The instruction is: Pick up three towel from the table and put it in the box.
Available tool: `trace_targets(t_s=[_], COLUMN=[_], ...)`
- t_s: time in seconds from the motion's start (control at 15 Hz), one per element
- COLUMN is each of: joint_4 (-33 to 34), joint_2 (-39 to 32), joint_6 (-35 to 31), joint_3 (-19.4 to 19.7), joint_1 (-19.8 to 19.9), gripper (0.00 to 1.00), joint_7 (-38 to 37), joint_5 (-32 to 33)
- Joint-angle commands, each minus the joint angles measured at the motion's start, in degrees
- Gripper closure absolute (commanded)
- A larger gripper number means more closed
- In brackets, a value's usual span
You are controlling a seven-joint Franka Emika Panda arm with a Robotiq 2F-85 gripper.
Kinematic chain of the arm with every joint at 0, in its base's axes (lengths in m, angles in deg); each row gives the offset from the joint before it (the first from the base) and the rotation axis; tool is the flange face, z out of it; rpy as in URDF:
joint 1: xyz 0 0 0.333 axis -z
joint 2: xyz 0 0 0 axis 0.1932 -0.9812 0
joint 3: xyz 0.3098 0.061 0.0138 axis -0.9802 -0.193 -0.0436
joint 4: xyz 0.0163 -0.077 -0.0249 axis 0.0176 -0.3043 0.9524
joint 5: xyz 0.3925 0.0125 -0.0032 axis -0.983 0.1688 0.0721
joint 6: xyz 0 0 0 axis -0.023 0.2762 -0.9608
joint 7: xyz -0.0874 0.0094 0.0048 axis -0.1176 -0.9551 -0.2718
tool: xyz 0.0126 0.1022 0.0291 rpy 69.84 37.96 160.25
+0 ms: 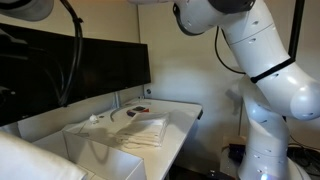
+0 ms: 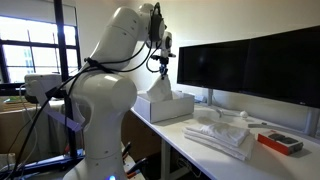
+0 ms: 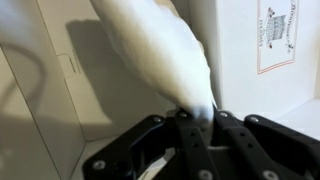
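Observation:
My gripper (image 2: 160, 62) is shut on a white towel (image 2: 160, 88) that hangs from it, with the towel's lower end in the white open-topped box (image 2: 172, 108). In the wrist view the jaws (image 3: 197, 112) pinch this towel (image 3: 150, 50), with the box's white walls around it. More folded white towels (image 2: 225, 137) lie stacked on the white table (image 2: 200, 156). The stack (image 1: 140, 133) and the table (image 1: 186, 114) show in both exterior views. The gripper itself is out of frame in the exterior view of the stack.
Dark monitors (image 2: 250, 65) stand along the back of the table and also show in an exterior view (image 1: 80, 65). A small red flat object (image 2: 280, 142) lies beyond the stack. A crumpled white scrap (image 1: 97, 119) lies beside the towels. The robot's base (image 2: 95, 120) stands at the table's long front side.

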Motion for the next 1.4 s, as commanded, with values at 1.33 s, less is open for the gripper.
trace_targets(t_s=[1.33], joint_4=[10.6], joint_2=[-13.5], joint_6=[10.9], joint_3=[3.7], joint_1=[3.1], gripper=[0.94], joint_7=[-2.9], joint_5=[-8.7])
